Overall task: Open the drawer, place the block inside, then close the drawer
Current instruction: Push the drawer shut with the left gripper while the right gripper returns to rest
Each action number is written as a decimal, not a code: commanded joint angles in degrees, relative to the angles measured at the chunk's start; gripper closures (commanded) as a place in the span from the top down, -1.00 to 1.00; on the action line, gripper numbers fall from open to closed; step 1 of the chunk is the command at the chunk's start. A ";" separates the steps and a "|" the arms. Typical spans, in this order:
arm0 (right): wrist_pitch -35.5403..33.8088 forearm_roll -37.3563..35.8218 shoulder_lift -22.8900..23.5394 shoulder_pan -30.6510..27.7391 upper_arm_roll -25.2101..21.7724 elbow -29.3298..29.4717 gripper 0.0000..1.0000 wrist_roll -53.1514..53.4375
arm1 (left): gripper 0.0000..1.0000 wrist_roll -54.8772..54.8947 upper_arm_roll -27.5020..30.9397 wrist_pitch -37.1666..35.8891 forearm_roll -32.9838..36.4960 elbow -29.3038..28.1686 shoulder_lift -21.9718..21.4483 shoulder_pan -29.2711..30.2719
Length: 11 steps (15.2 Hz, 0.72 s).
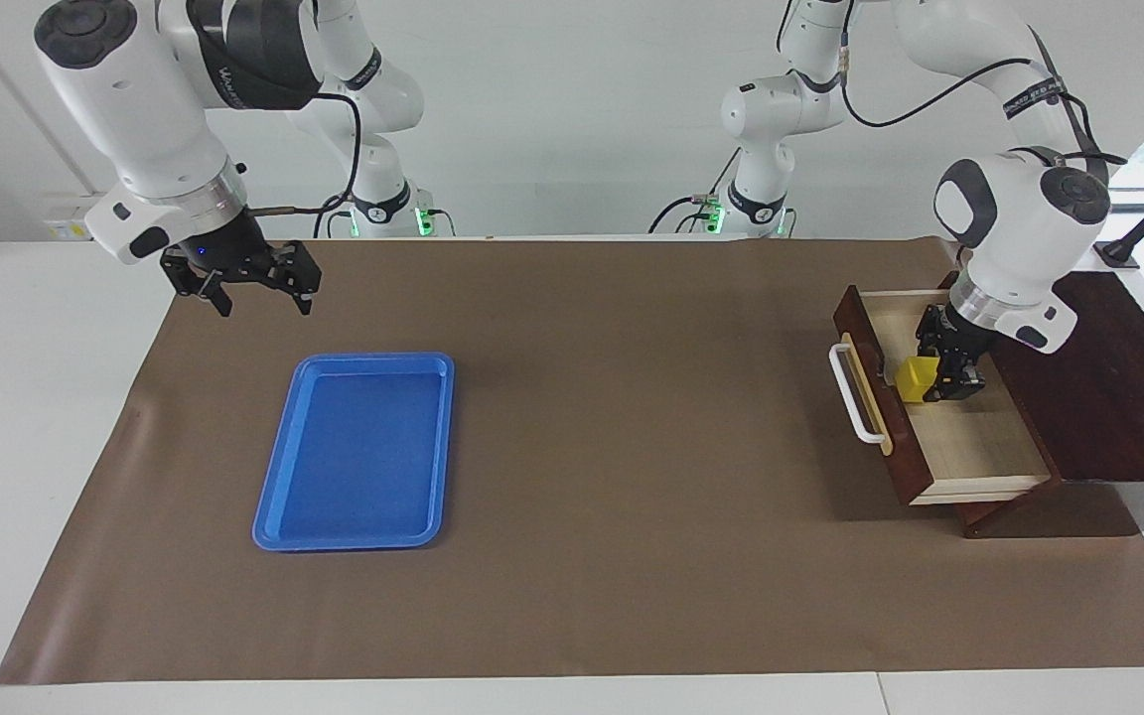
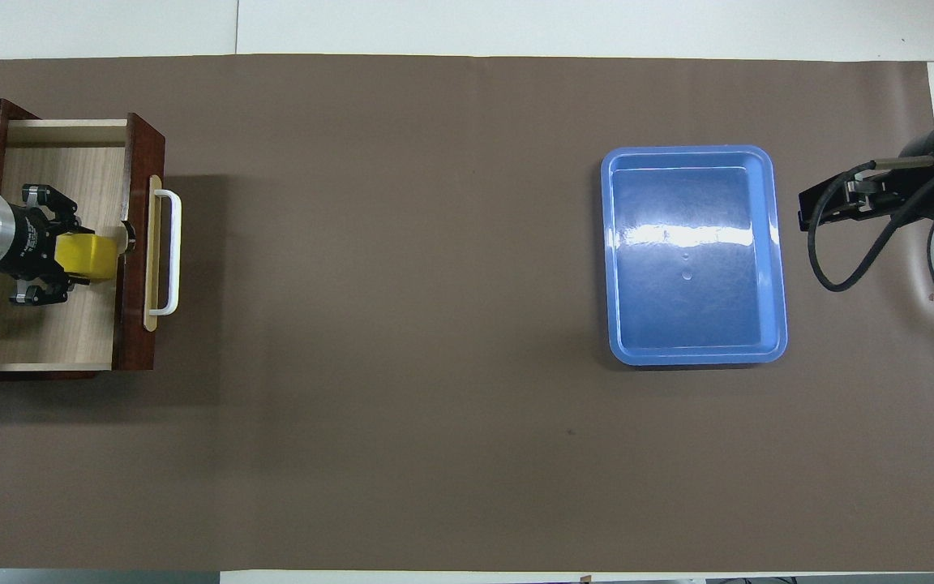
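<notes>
- The drawer stands pulled out of the dark box at the left arm's end of the counter. Its front and white handle face the middle of the counter. Its long axis runs from the robots' edge toward the edge away from them.
- The block is inside the drawer, low over the pale floor and close to the inner face of the front, about midway along the drawer's length. It is a cube, so it has no long axis. In the overhead view its sides sit roughly square with the drawer walls.
- The left tool is down in the drawer with its fingers on either side of the block. I cannot tell whether they pinch it or have let go.
- The left arm arcs over the box, its wrist pointing almost straight down.
- The right tool hangs with fingers spread over the mat near the right arm's end, well out from the robots' edge, by a corner of the blue tray.
- The right arm waits, wrist pointing down.
- The tray's long axis also runs from the robots' edge outward.
</notes>
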 commanded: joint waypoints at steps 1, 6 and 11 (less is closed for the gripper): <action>-0.30 -0.93 -1.22 -1.52 0.63 -1.46 1.00 -1.84 | 1.00 0.37 0.55 0.30 -0.18 0.85 -1.70 -0.57; -1.01 -0.93 -1.31 -2.84 0.63 -1.63 1.00 -1.93 | 1.00 -1.56 0.02 -6.29 -0.79 9.23 -0.64 -4.41; -0.66 -0.84 -1.31 -3.11 0.72 -1.72 1.00 -1.76 | 1.00 -6.14 0.11 -5.77 -0.53 6.42 -0.73 -10.93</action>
